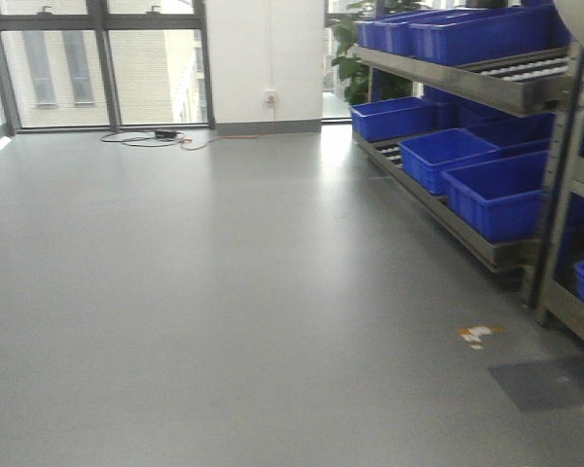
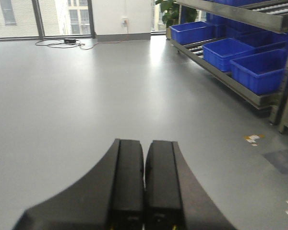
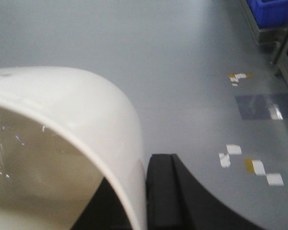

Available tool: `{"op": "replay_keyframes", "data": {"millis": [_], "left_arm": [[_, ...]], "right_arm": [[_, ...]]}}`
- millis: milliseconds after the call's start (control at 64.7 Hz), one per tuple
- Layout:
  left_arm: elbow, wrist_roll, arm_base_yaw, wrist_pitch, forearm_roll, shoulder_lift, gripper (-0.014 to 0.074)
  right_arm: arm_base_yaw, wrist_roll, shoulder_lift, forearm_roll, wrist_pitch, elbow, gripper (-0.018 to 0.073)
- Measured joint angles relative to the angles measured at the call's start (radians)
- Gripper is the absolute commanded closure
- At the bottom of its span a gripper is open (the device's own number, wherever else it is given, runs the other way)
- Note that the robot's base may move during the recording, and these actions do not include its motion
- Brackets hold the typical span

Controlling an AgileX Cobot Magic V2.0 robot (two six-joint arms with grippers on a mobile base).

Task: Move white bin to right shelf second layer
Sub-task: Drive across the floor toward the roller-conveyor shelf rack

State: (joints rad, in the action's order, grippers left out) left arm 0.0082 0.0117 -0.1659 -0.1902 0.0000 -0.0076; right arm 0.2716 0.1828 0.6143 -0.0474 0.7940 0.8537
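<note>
The white bin (image 3: pixel 62 124) fills the left of the right wrist view, glossy cream, its mouth facing the camera. My right gripper (image 3: pixel 141 201) is shut on its wall, one black finger (image 3: pixel 161 191) outside and the other inside. A pale curved edge of the bin (image 1: pixel 582 14) shows at the top right corner of the front view. The sloped rack level with white roller tracks (image 1: pixel 526 68) stands at the right and carries blue crates further back. It also shows in the left wrist view (image 2: pixel 278 7). My left gripper (image 2: pixel 145 148) is shut and empty, above the bare floor.
Blue crates (image 1: pixel 492 195) fill the rack's lower level (image 1: pixel 438 209). A steel upright (image 1: pixel 560 185) and another rack stand at the far right. Tape marks (image 1: pixel 477 336) and a dark floor patch (image 1: pixel 545 381) lie near the rack. Cables (image 1: pixel 156 138) lie by the windows.
</note>
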Motion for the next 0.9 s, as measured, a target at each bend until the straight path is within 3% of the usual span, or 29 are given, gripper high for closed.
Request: {"op": "replay_keyframes", "data": {"millis": [897], "left_arm": [[0.000, 0.000, 0.000, 0.000, 0.000, 0.000, 0.0512]], "right_arm": [[0.000, 0.000, 0.000, 0.000, 0.000, 0.000, 0.0501]]}}
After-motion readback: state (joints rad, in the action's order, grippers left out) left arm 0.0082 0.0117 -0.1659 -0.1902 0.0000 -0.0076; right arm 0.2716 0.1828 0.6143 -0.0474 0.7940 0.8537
